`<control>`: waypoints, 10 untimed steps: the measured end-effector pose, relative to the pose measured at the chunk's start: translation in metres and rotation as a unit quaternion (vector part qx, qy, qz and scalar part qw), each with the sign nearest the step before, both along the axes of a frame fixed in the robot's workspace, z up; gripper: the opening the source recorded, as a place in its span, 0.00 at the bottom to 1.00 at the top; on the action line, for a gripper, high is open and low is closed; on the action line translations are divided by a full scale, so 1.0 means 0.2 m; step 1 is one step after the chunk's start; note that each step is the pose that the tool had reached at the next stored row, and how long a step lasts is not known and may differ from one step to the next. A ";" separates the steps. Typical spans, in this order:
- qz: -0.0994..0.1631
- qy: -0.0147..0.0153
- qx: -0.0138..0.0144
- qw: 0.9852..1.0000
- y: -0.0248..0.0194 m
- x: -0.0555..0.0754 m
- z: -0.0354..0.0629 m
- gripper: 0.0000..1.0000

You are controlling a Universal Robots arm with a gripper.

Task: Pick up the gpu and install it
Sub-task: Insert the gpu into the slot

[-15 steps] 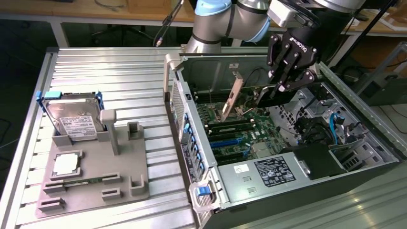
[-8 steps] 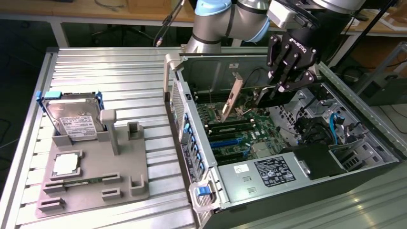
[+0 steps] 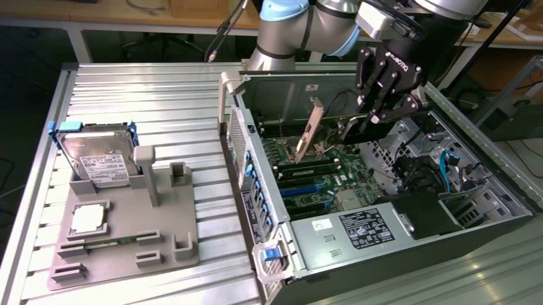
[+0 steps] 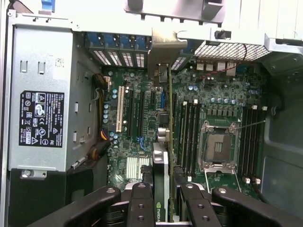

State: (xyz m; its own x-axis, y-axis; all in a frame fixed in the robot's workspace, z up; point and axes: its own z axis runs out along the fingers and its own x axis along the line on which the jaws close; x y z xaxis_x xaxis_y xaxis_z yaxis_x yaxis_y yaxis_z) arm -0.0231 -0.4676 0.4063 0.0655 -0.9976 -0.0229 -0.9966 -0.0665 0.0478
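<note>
The gpu [image 3: 316, 127] hangs inside the open computer case [image 3: 475, 210], just above the green motherboard [image 3: 327, 168]. Its silver end bracket points toward the case's rear wall and its black cooler sits under the fingers. My gripper [image 3: 375, 117] is shut on the card's upper edge. In the wrist view the gpu [image 4: 162, 161] is seen edge-on, running from between my fingers [image 4: 142, 203] out to its bracket [image 4: 166, 47] at the rear slot openings. It stands over the expansion slots of the motherboard [image 4: 142, 118]. I cannot tell whether its connector edge touches a slot.
A grey fixture [image 3: 127, 254] at the exterior view's left holds a silver hard drive [image 3: 98, 155], a processor [image 3: 89, 219] and a memory stick [image 3: 110, 241]. Inside the case lie the power supply [image 3: 357, 229], the processor socket [image 4: 218, 146], memory slots [image 4: 189, 132] and cables [image 3: 449, 165].
</note>
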 end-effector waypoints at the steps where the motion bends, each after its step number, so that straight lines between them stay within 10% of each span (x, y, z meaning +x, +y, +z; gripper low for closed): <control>1: 0.000 0.000 0.000 1.000 0.000 0.00 -0.001 0.27; 10: 0.000 0.000 0.000 1.000 0.000 0.00 -0.012 0.27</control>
